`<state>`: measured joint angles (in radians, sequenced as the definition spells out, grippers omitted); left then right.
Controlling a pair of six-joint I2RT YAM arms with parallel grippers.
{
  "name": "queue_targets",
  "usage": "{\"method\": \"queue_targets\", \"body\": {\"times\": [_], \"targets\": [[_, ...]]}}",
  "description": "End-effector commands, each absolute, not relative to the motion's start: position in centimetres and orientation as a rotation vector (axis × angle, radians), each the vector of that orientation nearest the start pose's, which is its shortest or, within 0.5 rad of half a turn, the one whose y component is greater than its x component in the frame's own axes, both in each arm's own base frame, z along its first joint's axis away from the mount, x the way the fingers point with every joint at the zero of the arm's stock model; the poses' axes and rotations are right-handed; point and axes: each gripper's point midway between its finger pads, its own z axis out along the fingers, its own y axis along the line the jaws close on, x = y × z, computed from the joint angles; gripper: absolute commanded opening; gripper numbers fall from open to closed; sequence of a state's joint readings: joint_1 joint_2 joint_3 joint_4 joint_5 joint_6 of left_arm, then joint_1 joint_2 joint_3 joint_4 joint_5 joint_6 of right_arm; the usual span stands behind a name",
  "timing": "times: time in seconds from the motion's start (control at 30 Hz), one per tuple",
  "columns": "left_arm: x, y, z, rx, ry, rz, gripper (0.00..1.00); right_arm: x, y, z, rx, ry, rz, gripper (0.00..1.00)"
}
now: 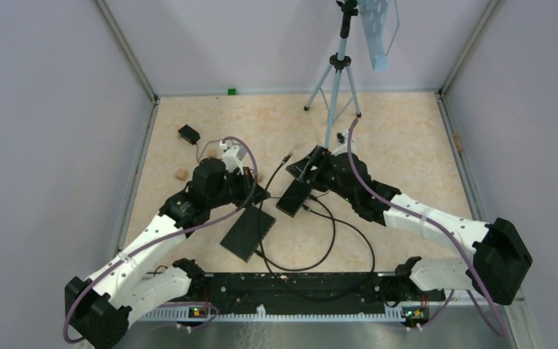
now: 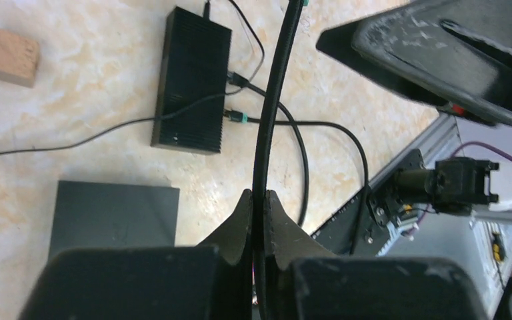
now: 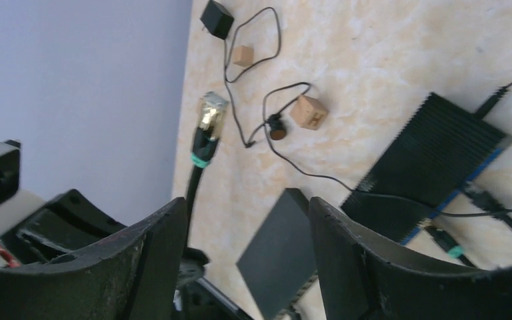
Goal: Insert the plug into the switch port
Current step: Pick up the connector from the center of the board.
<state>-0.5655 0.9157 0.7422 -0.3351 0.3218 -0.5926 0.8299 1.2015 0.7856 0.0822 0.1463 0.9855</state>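
Well above the table (image 1: 407,138), the right gripper (image 3: 247,220) is hanging with its jaws spread wide and holding nothing, seemingly waiting to take over near the switch (image 3: 433,163), which is lying flat with two leads (image 3: 470,200) sitting in its side. The left gripper (image 2: 259,203) is pinching the black cable (image 2: 275,93) tight some way below its end (probably to stand the stiff lead upright). The plug (image 3: 210,115) is therefore hovering in the air before the right gripper, well apart from the ports.
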Motion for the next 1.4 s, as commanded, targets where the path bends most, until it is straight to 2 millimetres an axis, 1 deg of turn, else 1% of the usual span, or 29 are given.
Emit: {"method": "queue_targets", "body": {"times": [0.0,0.07,0.13,0.27,0.33,0.43,0.47,0.5,0.57,0.6,0.67,0.7,0.73,0.77,0.8,0.9,1.0,1.07,1.1,1.13,1.2,1.23,1.37], "targets": [[23.9,-22.5,22.0,0.201,2.072,-0.925,0.00,27.1,33.6,26.7,0.406,1.914,1.245,0.66],[24.3,-22.2,21.9,0.199,2.074,-0.887,0.00,27.3,34.3,26.8,0.433,1.909,1.252,0.66],[24.6,-22.2,21.9,0.205,2.068,-0.878,0.00,27.6,35.0,26.3,0.452,1.924,1.256,0.66],[24.5,-22.6,21.9,0.233,2.065,-0.893,0.00,28.3,36.7,24.8,0.437,1.968,1.256,0.62],[24.3,-22.8,22.1,0.249,2.046,-0.911,0.00,28.6,37.6,23.3,0.427,2.006,1.240,0.58],[24.1,-22.7,22.4,0.258,2.015,-0.923,0.00,29.2,38.7,21.5,0.408,2.040,1.221,0.51],[24.0,-22.6,22.4,0.261,2.009,-0.922,0.00,29.4,39.2,21.9,0.366,2.012,1.234,0.48],[23.9,-22.5,22.2,0.264,2.010,-0.919,0.00,29.5,39.7,22.5,0.296,1.974,1.257,0.42],[23.7,-22.3,22.2,0.282,2.000,-0.909,0.00,29.7,40.2,23.6,0.166,1.893,1.254,0.27],[23.7,-22.2,22.3,0.289,1.994,-0.899,0.07,29.6,40.1,24.1,0.123,1.864,1.251,0.19],[23.5,-21.9,22.4,0.295,1.984,-0.890,0.42,29.1,39.9,25.4,0.026,1.791,1.251,0.00],[23.4,-21.9,22.7,0.299,1.973,-0.889,0.55,28.7,39.7,26.2,-0.028,1.753,1.255,0.00],[23.3,-21.9,23.1,0.309,1.960,-0.899,0.65,28.2,39.5,26.7,-0.111,1.712,1.236,0.00],[22.9,-22.1,23.9,0.328,1.938,-0.922,0.70,27.7,39.2,27.0,-0.182,1.690,1.217,0.00],[22.4,-22.4,25.2,0.361,1.903,-0.954,0.73,27.0,38.9,26.9,-0.269,1.679,1.191,0.00],[20.1,-23.3,30.8,0.492,1.741,-1.074,0.79,25.5,36.6,27.1,-0.457,1.633,1.084,0.00],[17.5,-23.6,36.9,0.621,1.544,-1.144,0.81,22.7,34.8,27.6,-0.691,1.514,1.031,0.00],[16.0,-23.6,39.3,0.700,1.436,-1.169,0.83,20.1,34.3,27.9,-0.881,1.420,1.036,0.00],[15.0,-23.7,40.2,0.756,1.380,-1.186,0.84,18.8,34.0,28.1,-0.977,1.382,1.033,0.00],[14.2,-23.8,40.9,0.804,1.333,-1.196,0.84,18.1,33.8,28.7,-1.047,1.363,1.020,0.00],[12.6,-23.8,41.9,0.901,1.260,-1.215,0.84,17.0,33.0,29.1,-1.159,1.363,0.984,0.00],[12.1,-23.8,42.0,0.942,1.236,-1.219,0.84,16.4,32.3,28.6,-1.228,1.380,0.960,0.00],[11.3,-23.8,42.3,1.022,1.165,-1.189,0.85,14.6,30.8,31.2,-1.326,1.291,0.934,0.00]]}}
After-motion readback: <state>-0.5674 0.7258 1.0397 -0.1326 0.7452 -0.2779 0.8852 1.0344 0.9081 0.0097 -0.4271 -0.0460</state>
